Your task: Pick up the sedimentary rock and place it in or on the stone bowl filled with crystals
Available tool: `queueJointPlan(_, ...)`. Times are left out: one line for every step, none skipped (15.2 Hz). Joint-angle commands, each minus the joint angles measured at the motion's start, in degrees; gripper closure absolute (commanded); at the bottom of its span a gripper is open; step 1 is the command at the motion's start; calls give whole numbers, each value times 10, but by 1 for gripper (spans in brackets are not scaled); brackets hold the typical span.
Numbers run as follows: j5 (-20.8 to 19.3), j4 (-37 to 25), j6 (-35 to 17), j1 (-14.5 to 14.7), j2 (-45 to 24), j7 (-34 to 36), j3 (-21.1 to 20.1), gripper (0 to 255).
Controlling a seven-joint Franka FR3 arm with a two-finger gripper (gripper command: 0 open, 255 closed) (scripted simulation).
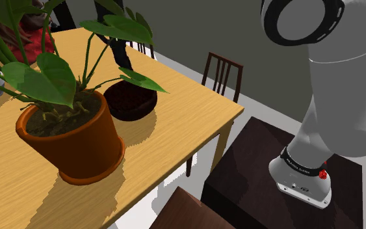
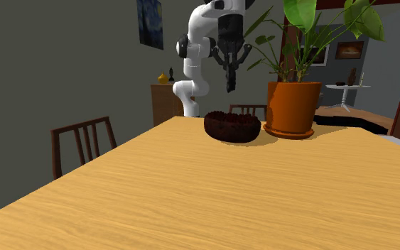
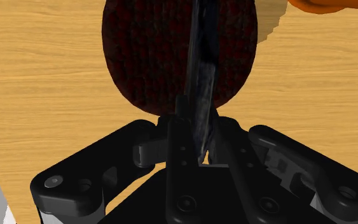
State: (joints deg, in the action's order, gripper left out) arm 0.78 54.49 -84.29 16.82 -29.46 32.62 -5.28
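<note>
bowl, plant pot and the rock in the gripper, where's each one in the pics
dark bowl [image 2: 231, 131], second exterior view, on its outer wall
orange plant pot [image 1: 77, 149], shoulder view, on its front wall
dark rock [image 3: 204, 83], wrist view, on its narrow edge facing the camera

A: The arm [image 1: 344, 97]?
B: White, with black joint rings [image 1: 270, 16], a lettered black band [image 1: 298, 166] and a red button [image 1: 322, 174] low down.
A: The gripper [image 2: 230, 87]?
B: Black with light grey parts, and round screws [image 3: 55, 181].

Light wooden tabletop [image 1: 181, 117] in front of me, dark round bowl [image 1: 129, 104] resting on it, orange round plant pot [image 1: 77, 143] just beside that bowl
</note>
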Motion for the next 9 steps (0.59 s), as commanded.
queueJointPlan(0, 26, -18, 2, 8, 4, -1, 255)
queueJointPlan(0, 41, -29, 1, 13, 3, -1, 255)
queueJointPlan(1, 56, -40, 1, 17, 3, -1, 255)
queueJointPlan(1, 71, -50, 0, 21, 2, -1, 255)
queueJointPlan(1, 84, -60, 0, 25, 2, -1, 255)
queueJointPlan(2, 97, -69, 0, 28, 1, -1, 255)
queueJointPlan(2, 109, -79, -1, 31, 1, -1, 255)
queueJointPlan(2, 121, -88, -1, 33, 0, -1, 255)
queueJointPlan(2, 132, -97, -1, 36, 0, -1, 255)
